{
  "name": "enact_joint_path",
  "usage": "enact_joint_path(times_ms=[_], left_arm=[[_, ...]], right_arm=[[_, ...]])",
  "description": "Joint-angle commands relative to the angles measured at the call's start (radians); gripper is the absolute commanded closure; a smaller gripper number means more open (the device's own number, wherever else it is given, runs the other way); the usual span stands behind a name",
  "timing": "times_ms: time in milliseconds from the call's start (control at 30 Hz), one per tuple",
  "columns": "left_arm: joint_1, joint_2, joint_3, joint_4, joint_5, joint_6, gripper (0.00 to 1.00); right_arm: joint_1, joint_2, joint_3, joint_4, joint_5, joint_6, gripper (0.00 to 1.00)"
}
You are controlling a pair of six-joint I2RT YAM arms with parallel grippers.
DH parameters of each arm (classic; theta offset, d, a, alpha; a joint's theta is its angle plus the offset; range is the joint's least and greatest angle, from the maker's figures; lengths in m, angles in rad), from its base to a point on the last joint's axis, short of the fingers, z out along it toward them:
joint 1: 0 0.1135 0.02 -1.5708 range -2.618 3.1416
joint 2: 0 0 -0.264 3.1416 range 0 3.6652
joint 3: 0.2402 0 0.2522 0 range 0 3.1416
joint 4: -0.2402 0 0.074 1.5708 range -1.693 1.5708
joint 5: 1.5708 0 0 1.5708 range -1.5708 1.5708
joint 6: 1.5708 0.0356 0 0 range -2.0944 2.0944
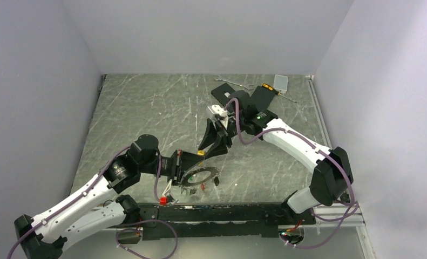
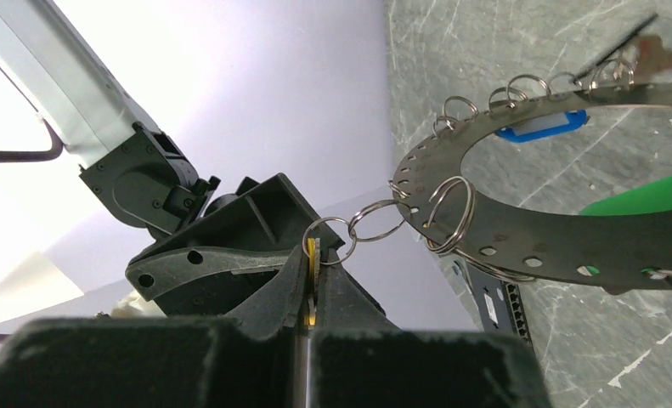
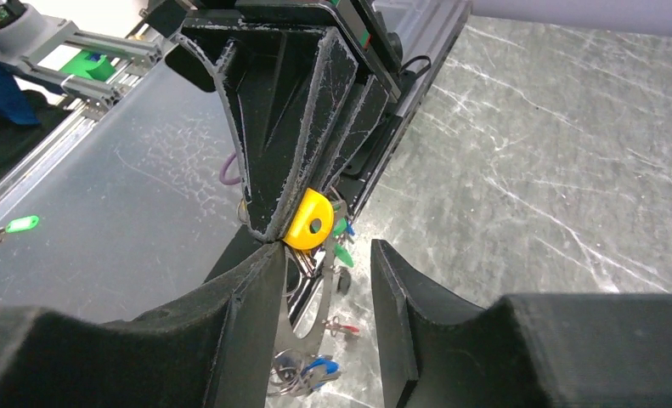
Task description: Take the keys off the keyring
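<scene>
Our left hand (image 2: pixel 313 270) is closed on the yellow key (image 3: pixel 308 219). The head of the key points toward the right hand (image 3: pixel 324 297), which is open and waits just before it. The keyring (image 2: pixel 519 229) hangs from this key by 2 small rings (image 2: pixel 375 223), on the far side from the right hand, above the worktop (image 1: pixel 146 108).

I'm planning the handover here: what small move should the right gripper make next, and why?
Probably ease the right gripper forward and close on the yellow key: its jaws stand open just short of the head, which the shut left gripper pinches, linked by small rings to the keyring.
</scene>
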Motion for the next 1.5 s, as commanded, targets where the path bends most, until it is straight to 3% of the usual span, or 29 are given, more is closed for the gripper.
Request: enact_joint_path(times_ms=[0, 133, 267, 367, 467, 500, 1233, 1467], left_arm=[[0.004, 0.011, 0.000, 0.159, 0.050, 0.072, 1.00], [0.008, 0.025, -0.002, 0.190, 0.062, 0.068, 1.00], [0.013, 0.022, -0.015, 0.208, 0.061, 0.069, 1.00], [0.016, 0.019, -0.015, 0.211, 0.061, 0.072, 1.00], [0.017, 0.012, -0.008, 0.189, 0.057, 0.077, 1.00], [0.017, 0.011, -0.006, 0.177, 0.056, 0.080, 1.00], [0.019, 0.025, 0.019, 0.171, 0.063, 0.090, 1.00], [0.019, 0.039, 0.029, 0.194, 0.043, 0.068, 1.00]], right_arm=[[0.006, 0.008, 0.008, -0.008, -0.046, -0.074, 0.55], [0.006, 0.034, 0.039, -0.125, -0.092, -0.182, 0.55], [0.006, 0.076, 0.114, -0.385, -0.139, -0.412, 0.55], [0.000, 0.130, 0.166, -0.636, -0.181, -0.664, 0.53], [-0.027, 0.223, 0.262, -1.059, -0.238, -1.047, 0.47], [-0.036, 0.245, 0.282, -1.093, -0.254, -1.043, 0.46], [-0.001, 0.259, 0.319, -1.098, -0.285, -1.056, 0.49], [0.023, 0.276, 0.314, -1.099, -0.285, -1.065, 0.58]])
